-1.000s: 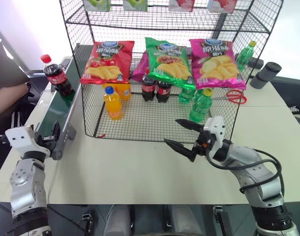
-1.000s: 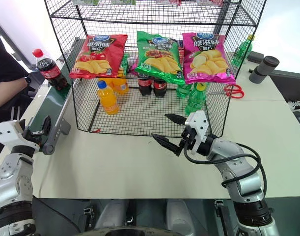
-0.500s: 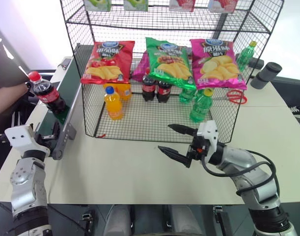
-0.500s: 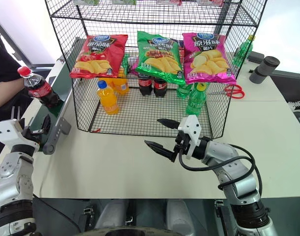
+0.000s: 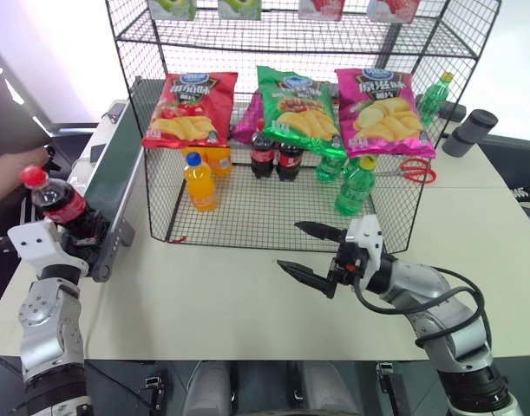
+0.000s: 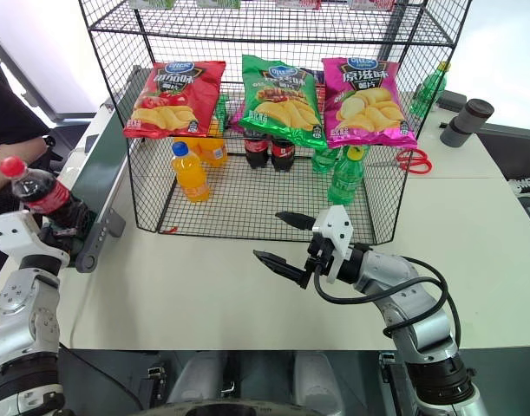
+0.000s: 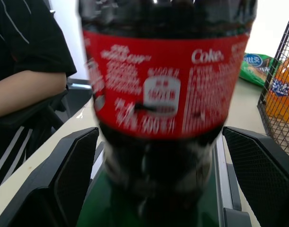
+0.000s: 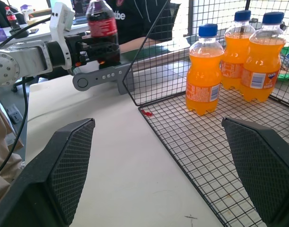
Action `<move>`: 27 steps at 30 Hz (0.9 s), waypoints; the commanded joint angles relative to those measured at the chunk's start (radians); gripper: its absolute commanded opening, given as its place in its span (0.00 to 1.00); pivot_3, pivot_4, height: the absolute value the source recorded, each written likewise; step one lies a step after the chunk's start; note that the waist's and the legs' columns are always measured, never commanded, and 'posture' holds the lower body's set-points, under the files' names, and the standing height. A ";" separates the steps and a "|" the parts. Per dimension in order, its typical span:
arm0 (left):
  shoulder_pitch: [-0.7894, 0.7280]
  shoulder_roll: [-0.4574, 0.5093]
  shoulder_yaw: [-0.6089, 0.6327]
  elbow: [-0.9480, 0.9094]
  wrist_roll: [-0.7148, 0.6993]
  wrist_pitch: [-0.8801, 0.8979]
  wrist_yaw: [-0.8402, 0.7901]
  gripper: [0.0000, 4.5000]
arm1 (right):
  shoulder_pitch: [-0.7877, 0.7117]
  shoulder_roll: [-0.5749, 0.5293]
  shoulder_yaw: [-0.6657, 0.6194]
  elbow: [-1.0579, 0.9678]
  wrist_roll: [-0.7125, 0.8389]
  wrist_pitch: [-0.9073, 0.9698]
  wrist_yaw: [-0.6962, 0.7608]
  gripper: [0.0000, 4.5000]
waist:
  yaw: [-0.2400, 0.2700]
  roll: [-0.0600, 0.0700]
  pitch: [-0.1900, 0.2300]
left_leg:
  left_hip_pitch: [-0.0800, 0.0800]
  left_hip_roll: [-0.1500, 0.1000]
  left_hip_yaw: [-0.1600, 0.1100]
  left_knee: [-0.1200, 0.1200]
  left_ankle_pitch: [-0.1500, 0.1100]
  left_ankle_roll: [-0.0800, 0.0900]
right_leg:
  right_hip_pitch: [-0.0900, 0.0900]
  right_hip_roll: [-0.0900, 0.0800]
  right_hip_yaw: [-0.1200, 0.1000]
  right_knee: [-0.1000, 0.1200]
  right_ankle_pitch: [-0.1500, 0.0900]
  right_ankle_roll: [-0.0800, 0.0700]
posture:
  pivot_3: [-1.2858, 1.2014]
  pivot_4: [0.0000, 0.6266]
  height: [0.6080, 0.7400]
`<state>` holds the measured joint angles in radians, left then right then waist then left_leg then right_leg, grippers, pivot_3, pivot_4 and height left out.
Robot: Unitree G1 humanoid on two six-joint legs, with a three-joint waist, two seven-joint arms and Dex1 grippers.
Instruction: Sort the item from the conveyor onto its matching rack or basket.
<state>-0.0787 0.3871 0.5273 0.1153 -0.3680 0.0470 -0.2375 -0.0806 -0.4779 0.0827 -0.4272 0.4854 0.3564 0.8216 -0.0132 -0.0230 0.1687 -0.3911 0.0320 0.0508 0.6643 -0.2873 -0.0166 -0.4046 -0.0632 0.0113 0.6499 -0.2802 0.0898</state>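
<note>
The small brown cola bottle with red cap (image 5: 60, 206) stood at the dark green conveyor belt's (image 5: 115, 169) near end between the left gripper's (image 5: 84, 236) fingers, apparently not yet clamped; the right gripper (image 5: 310, 251) hung wide open, empty.

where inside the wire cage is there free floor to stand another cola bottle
In the black wire cage, the mesh floor lies bare across the front middle, between the orange soda bottle and the green bottle. It is crowded further back, around the two cola bottles.

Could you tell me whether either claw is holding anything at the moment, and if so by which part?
Nothing is clearly held. The cola bottle stands between the left claw's fingers, lower body level, with gaps showing. The right claw is open.
</note>
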 commanded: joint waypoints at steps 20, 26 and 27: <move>0.154 0.359 -0.068 -0.468 -0.355 0.321 -0.511 0.64 | -0.073 -0.007 0.004 -0.010 0.044 0.063 0.015 1.00 | -0.003 -0.002 0.002 | -0.002 -0.002 -0.001 -0.003 0.000 -0.001 | -0.002 -0.005 0.000 -0.004 -0.002 -0.005 | 0.52 0.24 1.00; 0.056 0.272 -0.379 -0.523 -0.259 0.324 -0.561 0.64 | -0.105 0.016 0.013 -0.043 0.078 0.105 -0.003 1.00 | -0.002 -0.001 0.002 | -0.003 -0.002 0.000 -0.003 0.000 -0.001 | -0.003 -0.005 0.000 -0.003 -0.003 -0.005 | 0.52 0.24 1.00; 0.025 0.252 -0.439 -0.505 -0.221 0.301 -0.580 0.64 | -0.110 0.023 0.017 -0.048 0.080 0.110 -0.012 1.00 | -0.002 -0.001 0.002 | -0.003 -0.002 0.000 -0.003 0.000 -0.001 | -0.003 -0.005 0.000 -0.003 -0.003 -0.005 | 0.52 0.24 1.00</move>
<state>-0.0099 0.6495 0.1449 -0.3654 -0.6315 0.4025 -0.7875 -0.1749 -0.4664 0.0966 -0.4246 0.5399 0.4626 0.8205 -0.0152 -0.0242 0.1705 -0.3940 0.0305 0.0504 0.6616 -0.2875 -0.0173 -0.4075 -0.0678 0.0107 0.6470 -0.2826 0.0847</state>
